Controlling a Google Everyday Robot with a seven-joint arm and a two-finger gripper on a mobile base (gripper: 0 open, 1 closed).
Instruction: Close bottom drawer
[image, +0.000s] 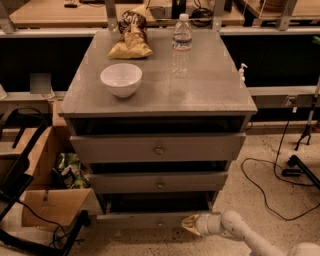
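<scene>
The grey wooden cabinet (160, 95) has three drawers, all standing a little open. The bottom drawer (145, 219) is the lowest one, with a low front panel and a small knob (159, 224); its dark inside shows above the panel. My gripper (192, 224) is at floor level at the right end of that front panel, its yellowish tip against or right at the panel. The white arm (240, 235) comes in from the lower right.
A white bowl (121, 79), a water bottle (182, 44) and a chip bag (131, 40) sit on the cabinet top. A cardboard box (52, 205) and black frame parts stand to the left. Cables (270, 185) lie on the floor to the right.
</scene>
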